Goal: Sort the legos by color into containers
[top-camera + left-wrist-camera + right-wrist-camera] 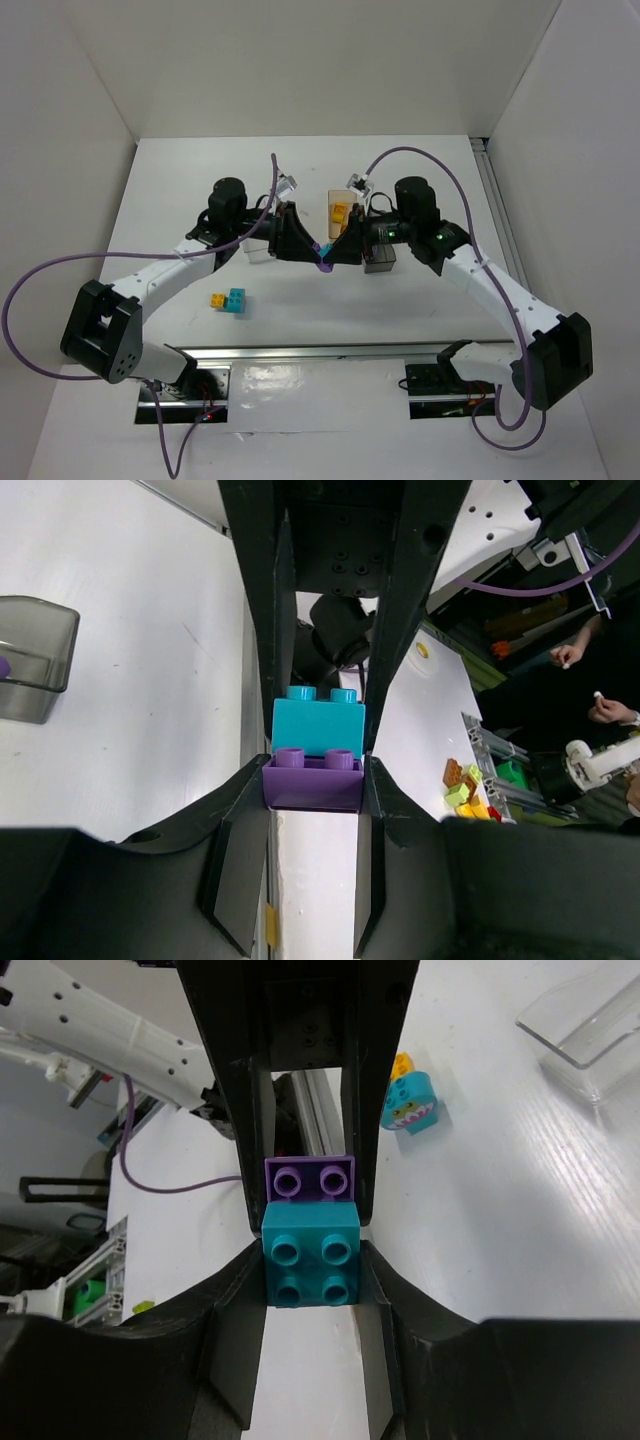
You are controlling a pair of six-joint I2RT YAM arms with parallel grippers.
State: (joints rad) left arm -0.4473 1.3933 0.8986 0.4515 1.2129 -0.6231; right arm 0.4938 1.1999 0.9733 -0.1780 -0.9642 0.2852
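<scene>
My left gripper [316, 256] [314, 780] is shut on a purple lego [313, 780]. My right gripper [330, 253] [311, 1260] is shut on a teal lego [311, 1255]. The two bricks are stuck together, held above the middle of the table, with the grippers facing each other. In the top view only slivers of purple [322, 266] and teal [325, 247] show. A teal and yellow clump [231, 300] [408, 1100] lies on the table at front left. The orange-tinted bin [340, 213] holds a yellow brick. The smoky grey bin [381, 260] [35, 655] is under the right wrist. The clear bin [258, 248] [590, 1025] is by the left wrist.
White walls close in the table at the back and sides. A metal rail [320, 352] runs along the near edge between the arm bases. Purple cables [60, 265] loop beside both arms. Loose bricks [465, 780] lie beyond the table in the left wrist view.
</scene>
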